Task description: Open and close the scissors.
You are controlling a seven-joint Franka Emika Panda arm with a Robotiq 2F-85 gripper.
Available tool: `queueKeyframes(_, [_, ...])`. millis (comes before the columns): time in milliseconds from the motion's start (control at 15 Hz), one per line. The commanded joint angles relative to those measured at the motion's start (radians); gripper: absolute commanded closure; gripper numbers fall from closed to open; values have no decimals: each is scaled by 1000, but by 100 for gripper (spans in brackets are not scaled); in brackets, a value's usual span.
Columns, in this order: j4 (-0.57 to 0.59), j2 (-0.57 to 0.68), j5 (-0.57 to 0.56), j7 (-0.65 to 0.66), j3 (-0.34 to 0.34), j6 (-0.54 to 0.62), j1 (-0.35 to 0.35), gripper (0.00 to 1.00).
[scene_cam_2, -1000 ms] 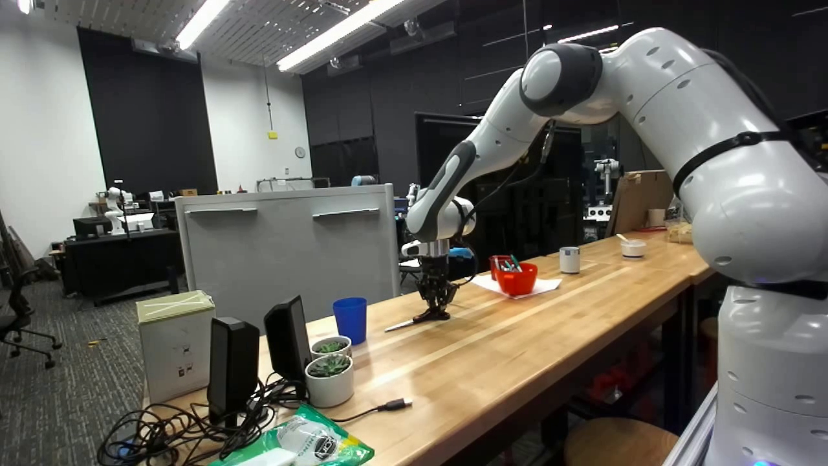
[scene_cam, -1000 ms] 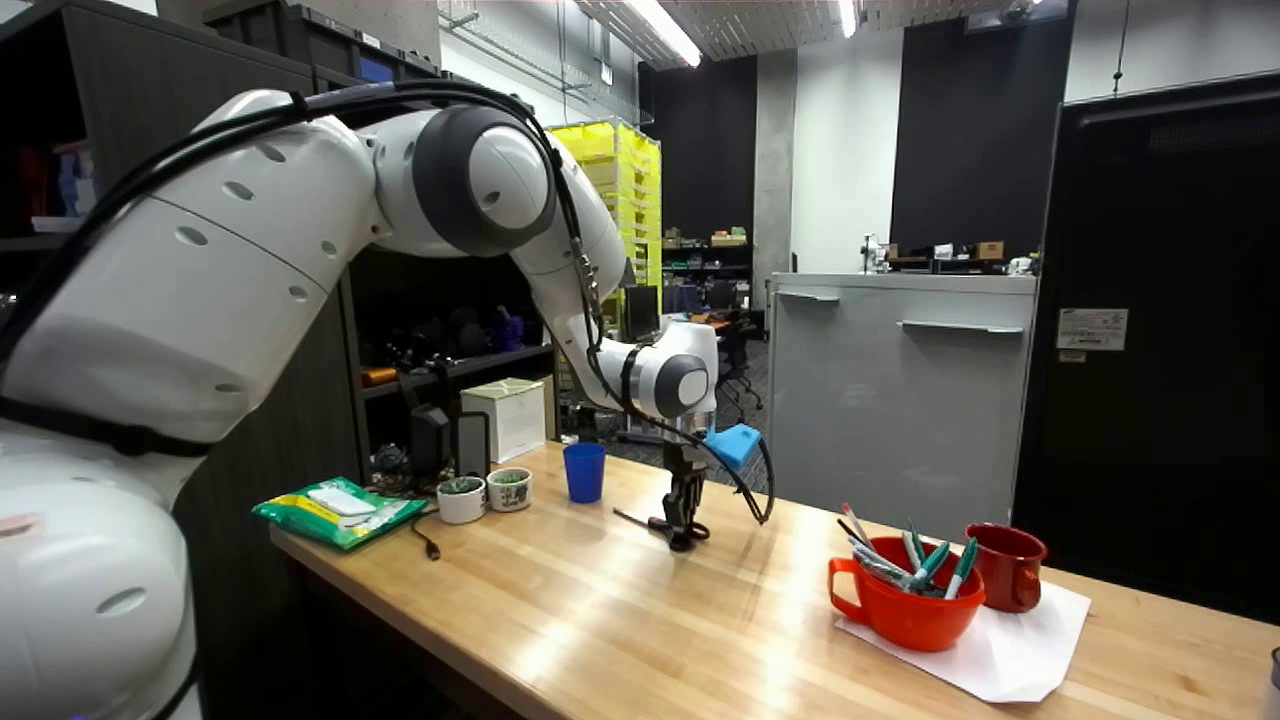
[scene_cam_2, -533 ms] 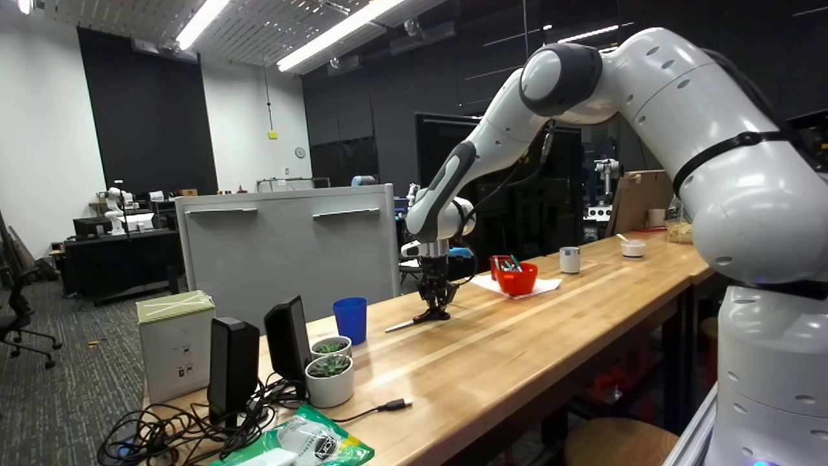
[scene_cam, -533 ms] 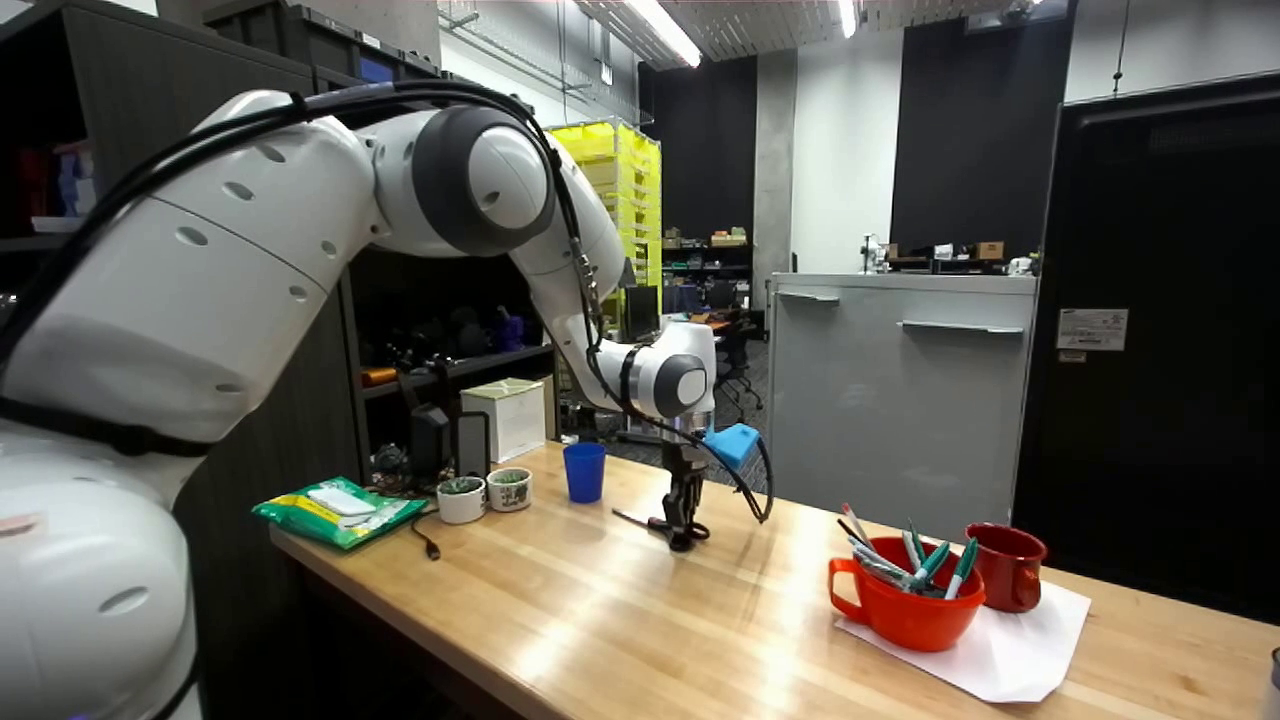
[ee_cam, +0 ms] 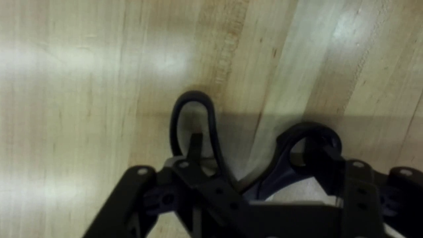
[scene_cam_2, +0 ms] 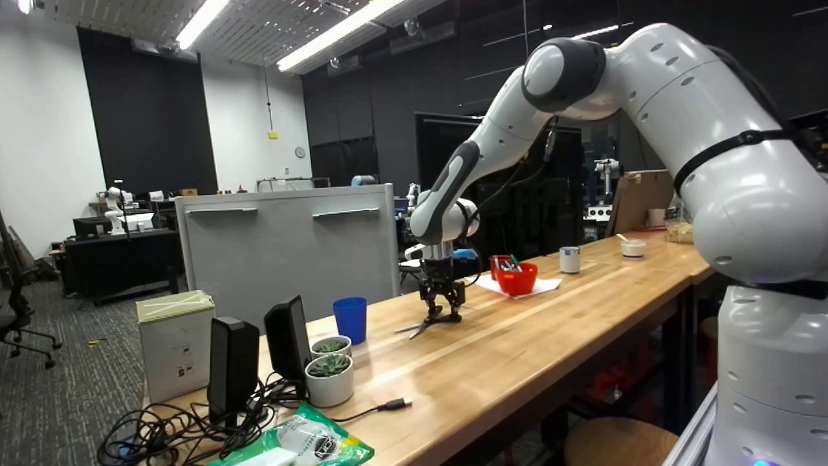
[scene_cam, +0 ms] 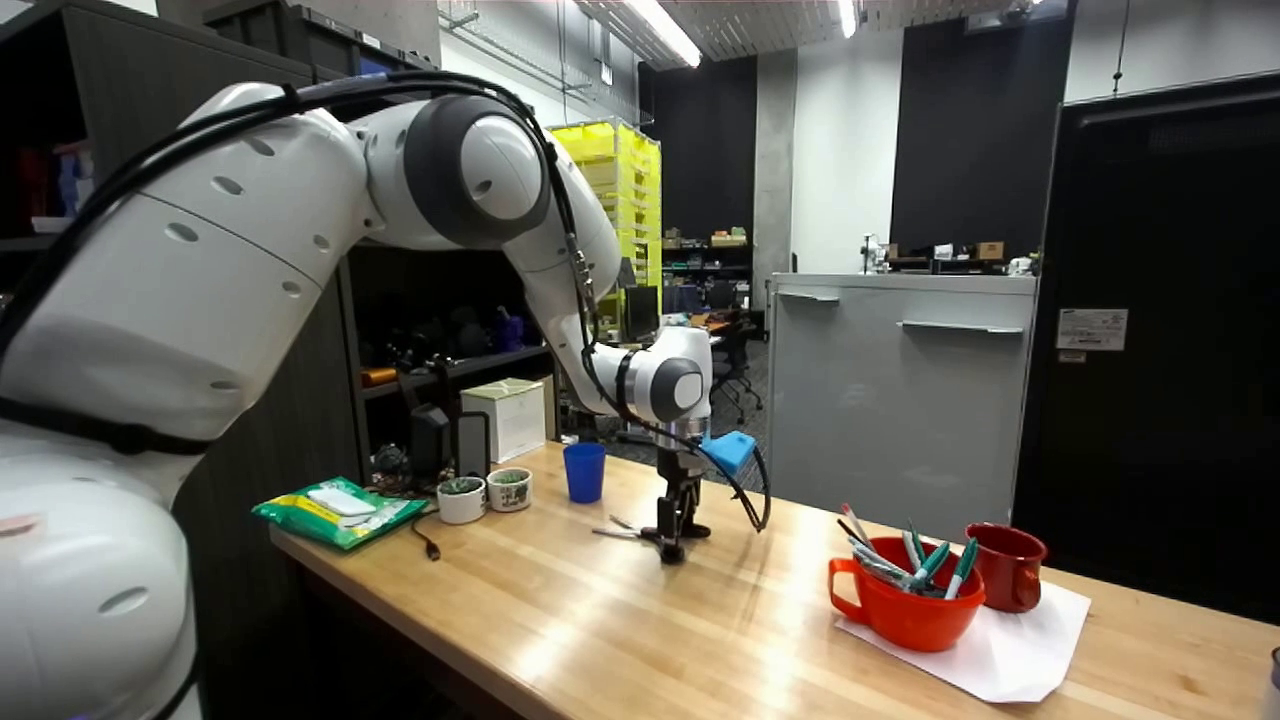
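The scissors [ee_cam: 274, 178] lie flat on the wooden table with their dark handles apart. In both exterior views their thin blades [scene_cam: 615, 533] are spread in a narrow V toward the blue cup's side. My gripper [ee_cam: 255, 145] is low at the table, its jaws apart. In the wrist view one fingertip [ee_cam: 196, 142] stands inside the long handle loop, and the other reaches into the rounder loop [ee_cam: 307, 127]. The gripper itself hides the pivot and blades there. In an exterior view the gripper [scene_cam_2: 445, 317] stands over the handles.
A blue cup [scene_cam: 584, 473] and small potted plants [scene_cam: 461, 500] stand on the blade side. Across the table are a red bowl [scene_cam: 920, 610] of pens and a dark red mug [scene_cam: 1005, 567] on white paper. Speakers [scene_cam_2: 233, 369] and cables lie near a table end.
The jaws have spread from close together to apart. The scissors' handles have parted with them, and the blades, together before, now form a V. The arm has shifted slightly.
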Motion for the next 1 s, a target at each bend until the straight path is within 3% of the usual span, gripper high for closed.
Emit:
queueKeyframes(0, [-47,26,-27,19,-19,12,14,0])
queueKeyframes(200, [-52,25,-27,20,-20,11,15,0])
queueKeyframes(333, [-52,25,-28,20,-20,12,15,25])
queueKeyframes(667, [-52,20,-29,18,-19,31,17,49])
queueKeyframes(933, [-51,18,-30,19,-20,46,19,76])
